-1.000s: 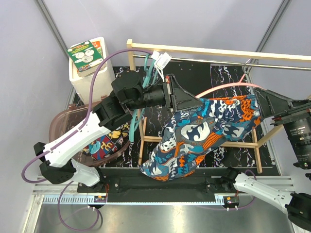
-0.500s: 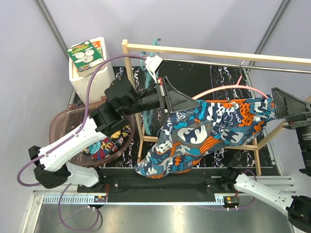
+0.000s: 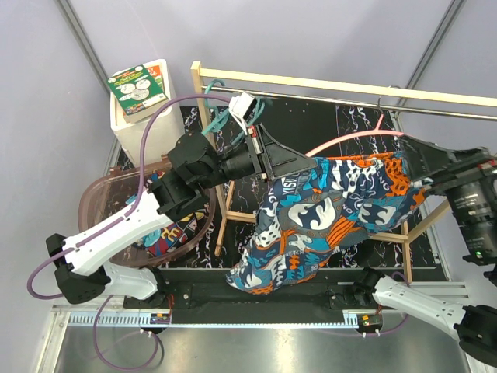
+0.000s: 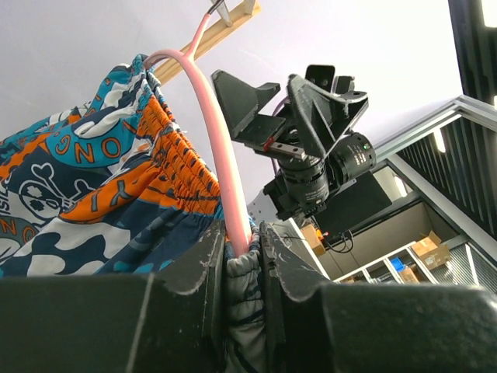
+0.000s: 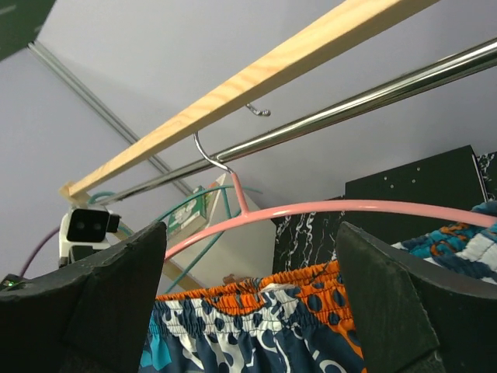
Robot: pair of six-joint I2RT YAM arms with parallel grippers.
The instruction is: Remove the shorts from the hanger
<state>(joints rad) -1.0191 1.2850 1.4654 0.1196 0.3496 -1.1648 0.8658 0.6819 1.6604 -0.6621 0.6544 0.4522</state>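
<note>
Pinch of L gripper (image 4: 242, 260) is seen at bottom of L wrist view. Both fingers (image 4: 194, 268) are pressed together on bunched waistband of teal/orange shorts (image 3: 334, 210), w/ lower end of pink hanger (image 4: 221, 155) running down into same gap. Whether hanger itself is clamped cannot be told. R gripper (image 5: 248, 233) is spread wide, w/ nothing held. Waistband and hanger arm are seen beyond its tips, and contact cannot be confirmed. In top view it is placed just beside opposite end of waistband.

Shorts are carried on hanger, whose hook is caught over chrome rail (image 3: 349, 99) below wooden frame (image 3: 311, 80). Legs are draped toward near table edge. Second pair (image 3: 159, 237), navy/red/yellow, is lying in brown tub (image 3: 89, 206) at L, well apart from hanger, so it is judged already done.

Step in hand is judged to be stripping waistband off R end of hanger w/ R gripper, while L end is held still by L gripper.
- Only fabric should be pinched. If hanger end is trapped, hanger will likely be dragged along rail, not freed.
- Pull should be directed along hanger arm and off its tip, not straight down, since elastic is stretched over arm and may snag.
- Hanger should be steadied by L gripper, kept closed at L end, so hook is not lifted off rail.
- Pinch should be watched, as soft fabric may slip.
</note>
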